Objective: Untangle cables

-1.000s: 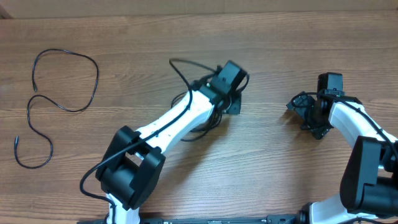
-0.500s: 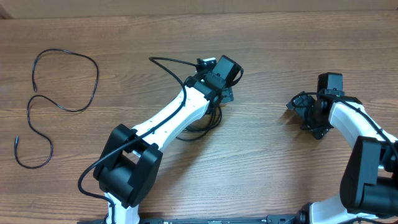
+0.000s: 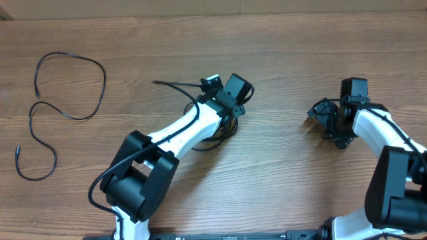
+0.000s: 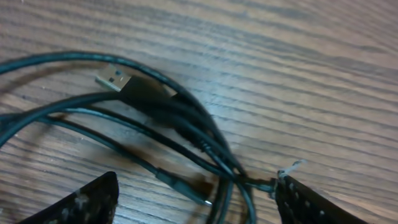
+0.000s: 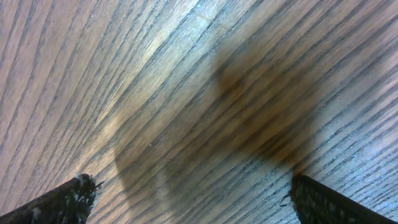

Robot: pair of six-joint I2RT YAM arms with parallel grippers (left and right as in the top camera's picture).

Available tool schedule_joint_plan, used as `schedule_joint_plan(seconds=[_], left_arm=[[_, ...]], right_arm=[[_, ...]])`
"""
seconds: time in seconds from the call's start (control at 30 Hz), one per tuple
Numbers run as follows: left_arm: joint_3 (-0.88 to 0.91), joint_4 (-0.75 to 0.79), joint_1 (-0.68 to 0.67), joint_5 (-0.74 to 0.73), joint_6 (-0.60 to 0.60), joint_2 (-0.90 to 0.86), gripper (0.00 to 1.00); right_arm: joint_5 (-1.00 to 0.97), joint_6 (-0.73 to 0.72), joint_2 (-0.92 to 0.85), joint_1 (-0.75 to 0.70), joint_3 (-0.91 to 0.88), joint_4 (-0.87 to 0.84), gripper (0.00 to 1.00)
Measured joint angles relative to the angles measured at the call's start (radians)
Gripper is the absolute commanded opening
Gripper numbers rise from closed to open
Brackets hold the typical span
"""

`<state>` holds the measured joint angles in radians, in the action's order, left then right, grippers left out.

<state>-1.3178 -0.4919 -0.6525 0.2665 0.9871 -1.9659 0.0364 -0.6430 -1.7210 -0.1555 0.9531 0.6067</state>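
Note:
A tangle of black cables (image 3: pixel 215 131) lies at mid-table, partly hidden under my left gripper (image 3: pixel 218 95). The left arm's own wire loops out to the left. In the left wrist view the tangle (image 4: pixel 186 134) shows a silver USB plug (image 4: pixel 114 79) and a small plug (image 4: pixel 189 188). My left gripper (image 4: pixel 196 205) is open, and several strands pass between its fingertips (image 4: pixel 93 200). A separate thin cable (image 3: pixel 67 115) lies in loose S-loops at far left. My right gripper (image 3: pixel 327 115) is open over bare wood (image 5: pixel 193 205), far from any cable.
The wooden table (image 3: pixel 300 173) carries only the cables and the two arms. The thicker black wire of the left arm (image 3: pixel 167 137) runs along its white link. The right arm (image 3: pixel 387 147) stands at the right edge.
My left gripper has opened and moved left. The loop of the left arm's own wire has swung out to the left with it. The right arm has not moved.

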Motion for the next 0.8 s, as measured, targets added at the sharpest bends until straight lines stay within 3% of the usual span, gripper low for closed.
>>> schedule_joint_plan(seconds=[0.33,0.5,0.57,0.73,0.8], left_arm=[[0.056,0.074,0.0,0.0,0.01,0.0,0.73],[0.066,0.081,0.0,0.0,0.013,-0.004,0.66],[0.066,0.093,0.0,0.0,0.015,-0.019,0.59],[0.065,0.13,0.0,0.013,0.024,-0.058,0.18],[0.065,0.15,0.0,0.01,0.027,-0.064,0.08]], right_arm=[[0.0,0.0,0.0,0.0,0.0,0.0,1.0],[0.0,0.0,0.0,0.0,0.0,0.001,1.0],[0.0,0.0,0.0,0.0,0.0,0.0,1.0],[0.0,0.0,0.0,0.0,0.0,0.0,1.0],[0.0,0.0,0.0,0.0,0.0,-0.001,1.0]])
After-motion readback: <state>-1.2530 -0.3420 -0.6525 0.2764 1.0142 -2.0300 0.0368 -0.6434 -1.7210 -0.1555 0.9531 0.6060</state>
